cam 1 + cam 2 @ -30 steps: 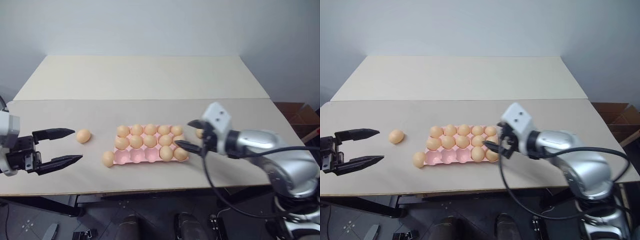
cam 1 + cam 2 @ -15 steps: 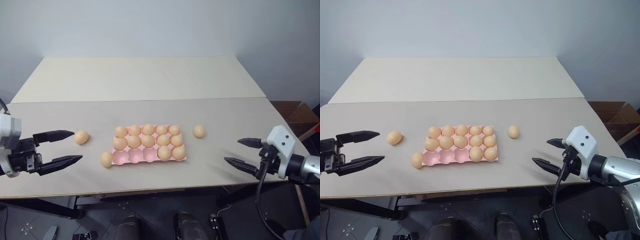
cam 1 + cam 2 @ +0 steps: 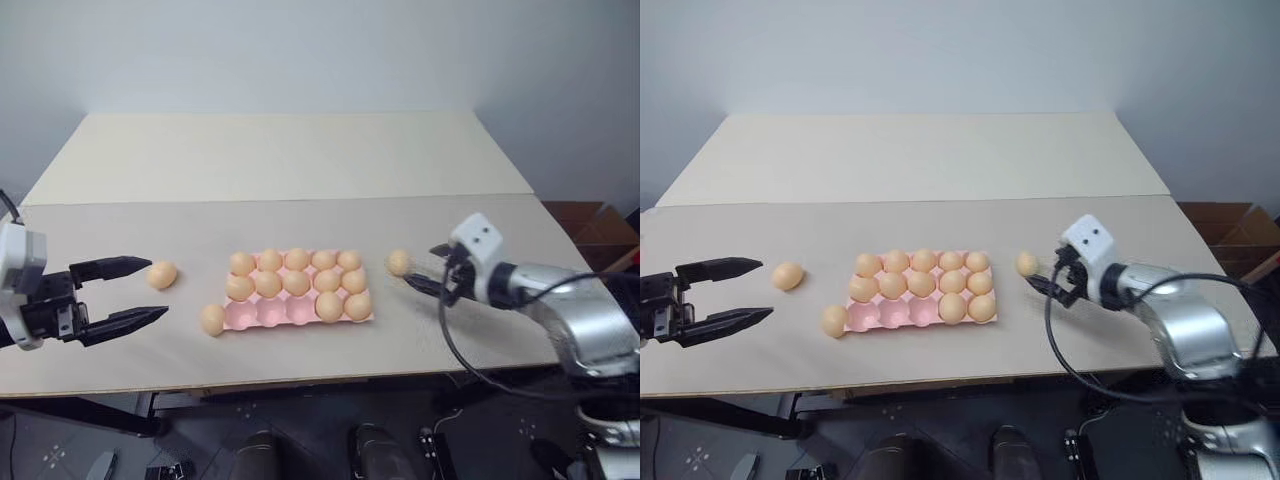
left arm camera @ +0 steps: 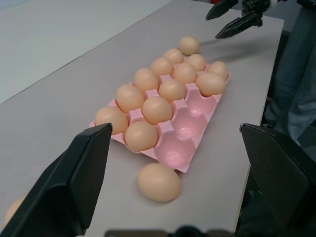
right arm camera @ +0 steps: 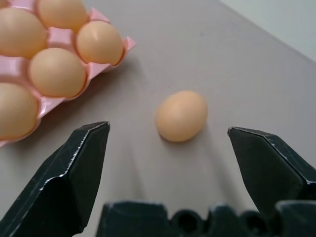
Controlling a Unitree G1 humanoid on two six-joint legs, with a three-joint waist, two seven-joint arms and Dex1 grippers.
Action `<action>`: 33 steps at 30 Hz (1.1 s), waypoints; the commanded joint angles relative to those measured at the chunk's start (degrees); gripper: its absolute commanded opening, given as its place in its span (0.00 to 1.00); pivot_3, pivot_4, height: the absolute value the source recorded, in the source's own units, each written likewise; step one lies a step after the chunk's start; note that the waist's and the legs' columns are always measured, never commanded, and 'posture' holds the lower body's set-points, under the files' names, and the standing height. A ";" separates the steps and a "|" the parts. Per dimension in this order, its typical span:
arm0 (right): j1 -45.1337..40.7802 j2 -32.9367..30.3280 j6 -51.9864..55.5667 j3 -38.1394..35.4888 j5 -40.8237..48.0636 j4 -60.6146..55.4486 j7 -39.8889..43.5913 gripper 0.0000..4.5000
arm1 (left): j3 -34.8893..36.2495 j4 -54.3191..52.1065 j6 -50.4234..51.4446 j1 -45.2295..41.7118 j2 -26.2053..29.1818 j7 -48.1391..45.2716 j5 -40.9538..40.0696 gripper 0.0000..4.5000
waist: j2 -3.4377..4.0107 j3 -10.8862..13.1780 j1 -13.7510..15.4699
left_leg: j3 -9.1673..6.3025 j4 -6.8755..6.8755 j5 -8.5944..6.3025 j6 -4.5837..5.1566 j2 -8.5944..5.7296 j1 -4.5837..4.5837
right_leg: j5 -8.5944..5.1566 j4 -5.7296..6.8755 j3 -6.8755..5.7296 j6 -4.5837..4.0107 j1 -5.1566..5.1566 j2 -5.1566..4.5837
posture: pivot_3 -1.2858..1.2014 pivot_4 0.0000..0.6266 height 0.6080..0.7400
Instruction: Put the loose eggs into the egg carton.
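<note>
Head views: carton [image 3: 298, 313] lay mid-table [image 3: 300, 160], twelve cups filled, three near-row cups on the left bare. Three loose eggs: one [image 3: 399, 262] right of carton, one [image 3: 212, 319] touching its near left corner, one [image 3: 162, 275] farther left. Right gripper [image 3: 424, 268] sat just beside the right egg, jaws wide, empty. Left gripper [image 3: 143, 290] hung near the far-left egg, jaws wide, empty. Left wrist view: corner egg [image 4: 159, 181] lay against the carton [image 4: 177, 153]. Right wrist view: egg [image 5: 181, 115] lay ahead between the spread fingers [image 5: 74, 168], untouched.
</note>
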 commanded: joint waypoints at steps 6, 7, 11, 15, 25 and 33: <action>-9.32 5.99 0.13 5.74 -6.41 11.79 -4.19 0.99 | 2.54 -1.48 -0.39 1.20 0.22 0.43 -0.57 1.00 | 0.00 0.00 0.07 | 0.05 0.00 0.01 0.00 -0.02 -0.24 | 0.09 0.00 0.03 0.11 -0.24 -0.02 | 0.52 0.24 1.00; -10.06 6.76 0.14 6.23 -6.85 13.31 -4.26 0.99 | 2.48 -1.46 -0.46 1.22 0.20 0.52 -0.52 1.00 | 0.00 0.00 0.02 | 0.06 0.00 0.01 0.00 -0.02 -0.21 | 0.09 0.02 0.03 0.11 -0.23 -0.02 | 0.52 0.24 1.00; -12.18 9.32 -1.52 7.71 -9.17 18.84 -4.90 0.87 | 2.30 -1.42 -0.74 1.12 0.21 0.68 -0.46 1.00 | 0.00 0.00 -0.18 | 0.06 0.00 0.02 -0.01 0.00 -0.13 | 0.10 0.11 0.06 0.10 -0.23 0.02 | 0.52 0.24 1.00; -12.70 10.53 -2.13 6.53 -9.58 18.72 -5.09 0.56 | 2.52 -1.40 -0.86 1.13 0.46 0.42 -0.45 1.00 | 0.00 0.00 -0.24 | 0.06 0.00 0.02 -0.01 0.01 -0.15 | 0.09 0.13 0.06 0.09 -0.25 0.03 | 0.52 0.24 1.00; -8.21 7.43 8.14 3.39 2.16 -13.70 2.01 0.43 | 5.22 -1.67 -0.58 3.34 0.76 -0.46 -0.35 1.00 | 0.02 -0.01 -0.24 | 0.06 0.00 0.02 -0.01 0.04 -0.15 | 0.10 0.16 0.06 0.10 -0.28 0.02 | 0.52 0.24 1.00; -7.69 15.84 7.92 17.53 1.03 -17.41 -1.89 0.43 | 5.46 -1.68 -0.64 3.47 0.58 0.15 -0.18 1.00 | 0.00 -0.02 -0.30 | 0.08 0.00 0.03 -0.03 0.08 -0.04 | 0.07 0.19 0.05 0.05 -0.22 0.04 | 0.52 0.24 1.00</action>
